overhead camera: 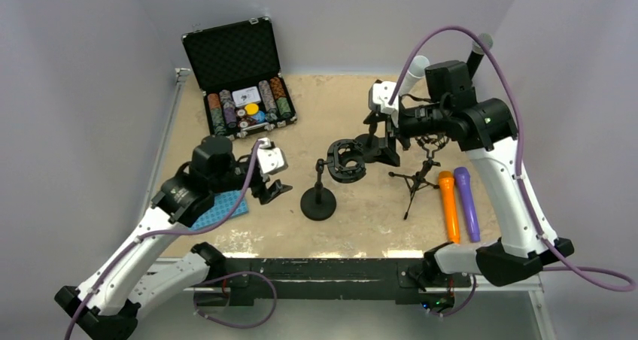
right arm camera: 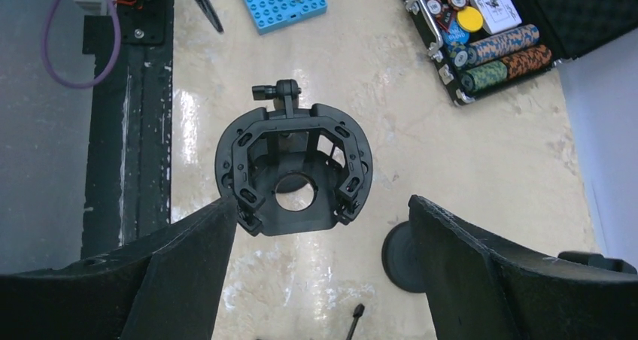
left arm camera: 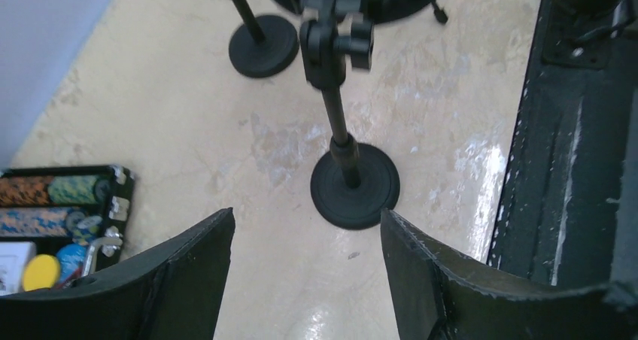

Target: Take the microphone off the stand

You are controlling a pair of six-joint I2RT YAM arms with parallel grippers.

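Black shock mount (right arm camera: 292, 171) on the stand (overhead camera: 318, 203) is empty. The right pincer (right arm camera: 320, 204) hangs wide and empty just above the stand. The left pincer (left arm camera: 307, 214), also wide and empty, sits left of it, facing its base. An orange mic (overhead camera: 449, 204) and a purple mic (overhead camera: 466, 203) lie on the bench (overhead camera: 361, 227) right of the stand. Removal isn't done yet; the next move calls for bringing both arms in to grip the mount and its stand without knocking them over.

White links and black joints form the left arm (overhead camera: 135, 250) and right arm (overhead camera: 500, 182), each trailing 1 purple cable (overhead camera: 451, 30).
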